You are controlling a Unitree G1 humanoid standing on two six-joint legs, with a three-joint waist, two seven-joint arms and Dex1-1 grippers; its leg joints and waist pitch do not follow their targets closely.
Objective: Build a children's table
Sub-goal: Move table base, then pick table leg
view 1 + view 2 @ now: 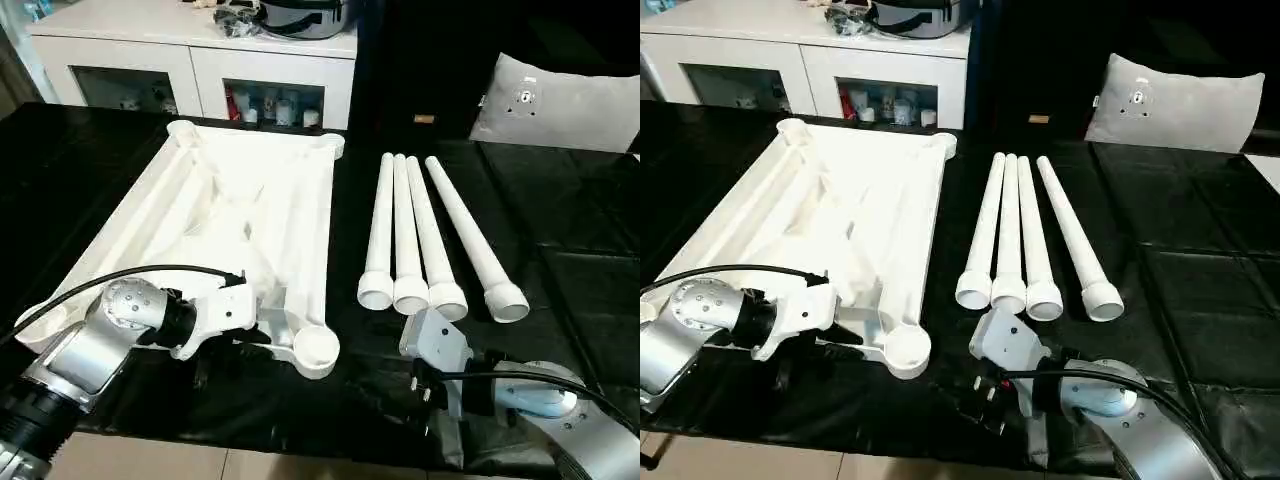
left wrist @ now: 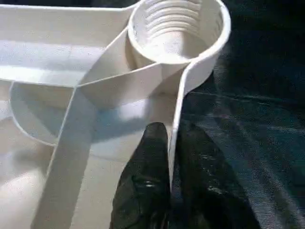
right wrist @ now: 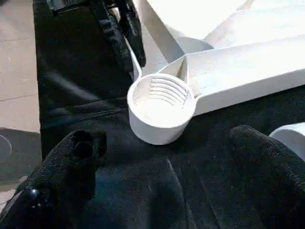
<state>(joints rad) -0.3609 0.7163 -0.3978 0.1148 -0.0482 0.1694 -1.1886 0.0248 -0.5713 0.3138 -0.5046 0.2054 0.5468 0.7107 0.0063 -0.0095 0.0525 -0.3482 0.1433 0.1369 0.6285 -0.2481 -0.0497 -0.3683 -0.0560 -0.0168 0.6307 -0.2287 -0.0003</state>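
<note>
Left gripper [image 2: 170, 191] clamped on table top [image 1: 250, 200] rim beside corner socket [image 1: 316, 347], right gripper [image 3: 167, 191] spread apart nearby; four legs [image 1: 425, 240] unfitted.

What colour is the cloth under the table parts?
Black and slightly glossy; it shows best in the left eye view.

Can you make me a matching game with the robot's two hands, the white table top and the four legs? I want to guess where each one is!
1. left gripper
2. right gripper
3. table top
4. legs

A. lying side by side on the black cover
B. upside down, ribs showing
C. pinching the top's near rim
D. fingers wide apart, holding nothing

Pairs: 1-C, 2-D, 3-B, 4-A
</note>
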